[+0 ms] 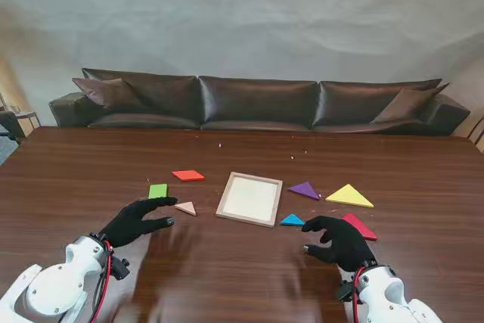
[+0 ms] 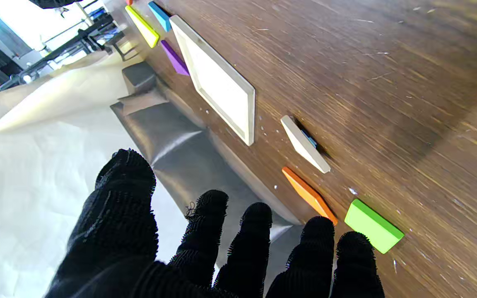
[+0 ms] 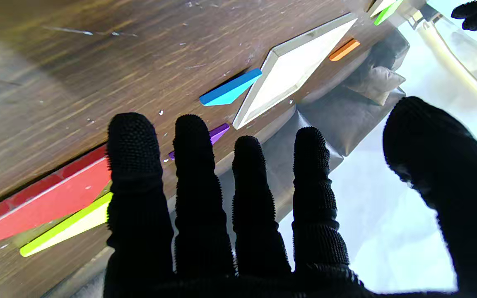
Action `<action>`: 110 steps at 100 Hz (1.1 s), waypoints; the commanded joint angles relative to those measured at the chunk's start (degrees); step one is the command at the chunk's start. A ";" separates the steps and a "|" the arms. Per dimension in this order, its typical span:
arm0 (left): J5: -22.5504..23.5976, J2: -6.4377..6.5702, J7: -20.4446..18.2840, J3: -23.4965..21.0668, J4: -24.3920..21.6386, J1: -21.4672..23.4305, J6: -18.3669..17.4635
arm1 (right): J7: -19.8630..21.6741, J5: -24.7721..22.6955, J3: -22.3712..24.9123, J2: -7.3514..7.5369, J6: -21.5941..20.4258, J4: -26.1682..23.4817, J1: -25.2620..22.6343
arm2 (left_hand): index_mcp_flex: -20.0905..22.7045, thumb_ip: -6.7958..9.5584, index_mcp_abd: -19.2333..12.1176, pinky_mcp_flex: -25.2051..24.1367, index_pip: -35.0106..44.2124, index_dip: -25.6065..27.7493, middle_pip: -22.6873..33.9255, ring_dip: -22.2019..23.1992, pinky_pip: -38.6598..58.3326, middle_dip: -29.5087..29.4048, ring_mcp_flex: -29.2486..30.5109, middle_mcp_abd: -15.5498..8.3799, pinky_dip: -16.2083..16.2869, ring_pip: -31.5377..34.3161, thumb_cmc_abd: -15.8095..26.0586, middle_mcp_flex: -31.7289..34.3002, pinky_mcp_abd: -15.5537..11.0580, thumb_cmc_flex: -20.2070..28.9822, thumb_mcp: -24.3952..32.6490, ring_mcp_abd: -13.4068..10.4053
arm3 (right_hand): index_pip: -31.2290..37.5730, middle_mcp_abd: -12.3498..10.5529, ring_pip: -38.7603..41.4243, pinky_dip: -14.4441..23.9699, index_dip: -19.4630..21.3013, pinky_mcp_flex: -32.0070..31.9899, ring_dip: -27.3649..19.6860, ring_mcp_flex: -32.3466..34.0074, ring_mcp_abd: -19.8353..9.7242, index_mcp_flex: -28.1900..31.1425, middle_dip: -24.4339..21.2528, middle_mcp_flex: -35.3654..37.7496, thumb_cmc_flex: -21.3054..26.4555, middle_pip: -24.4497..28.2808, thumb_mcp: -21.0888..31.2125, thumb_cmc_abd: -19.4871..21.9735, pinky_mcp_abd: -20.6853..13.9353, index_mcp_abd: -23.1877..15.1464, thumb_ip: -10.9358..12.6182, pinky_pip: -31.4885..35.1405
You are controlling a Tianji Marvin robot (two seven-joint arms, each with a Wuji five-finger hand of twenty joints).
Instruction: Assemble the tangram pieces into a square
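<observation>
My left robot hand (image 1: 138, 219) hovers over the dark wooden surface (image 1: 76, 179) with fingers spread, holding nothing. My right robot hand (image 1: 338, 237) is likewise splayed and empty. Between them, a little farther from me, lies the square pale wooden tray (image 1: 249, 199), still bare inside.

Just beyond my left fingertips sit the green square piece (image 1: 158, 191) and the small beige triangle (image 1: 186, 208); the orange parallelogram (image 1: 188, 175) lies farther out. By my right robot hand, the small blue triangle (image 1: 292, 220) lies just beside the tray's near corner, the large red triangle (image 1: 358, 226) is partly hidden by my fingers, and the purple triangle (image 1: 305, 190) and large yellow triangle (image 1: 349, 196) lie beyond.

These pieces look thin, stiff and light, probably smooth-faced, so they may skate if pushed from above. I judge the edges the only place to grip: thumb and forefinger on opposite sides, or slide a piece flat toward the tray. The beige triangle looks the handiest first pick.
</observation>
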 commanded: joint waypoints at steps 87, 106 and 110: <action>0.44 0.20 -2.93 3.11 2.16 -3.71 0.94 | 14.99 -26.48 2.76 4.41 8.69 3.20 12.50 | 0.53 1.75 -0.42 -1.16 0.16 -0.17 0.02 -0.44 -1.44 -0.22 -0.91 -1.03 0.86 0.16 0.10 -0.06 0.05 0.26 -0.78 0.76 | -2.20 2.16 9.86 3.62 -1.49 -17.86 3.39 -1.46 -1.48 -3.81 -0.63 -7.36 0.01 1.23 2.32 -6.74 -2.91 -1.65 -0.18 6.84; 0.28 0.33 -3.55 3.81 2.37 -4.30 0.90 | 17.85 -30.55 0.26 5.20 9.89 6.73 16.55 | 0.81 1.74 -0.41 -1.09 0.27 -0.10 0.11 -0.31 -1.32 -0.06 -0.64 -1.16 1.17 0.26 0.15 0.31 0.29 0.21 -0.89 0.99 | -1.48 2.02 14.88 4.49 -1.53 -16.65 5.51 -0.40 -1.97 -4.04 0.62 -6.91 0.44 3.34 3.61 -9.15 -3.36 -3.89 -0.63 9.43; 0.30 0.35 -3.63 3.93 2.47 -4.43 0.87 | 18.20 -30.89 -0.46 5.33 9.92 7.70 17.51 | 0.79 1.74 -0.34 -1.11 0.26 -0.09 0.09 -0.30 -1.32 -0.04 -0.63 -1.03 1.21 0.26 0.17 0.29 0.28 0.20 -0.90 1.02 | -1.41 2.11 15.17 4.52 -1.51 -16.42 5.61 -0.28 -2.07 -4.06 0.71 -6.85 0.40 3.42 3.71 -9.31 -3.23 -4.34 -0.69 9.59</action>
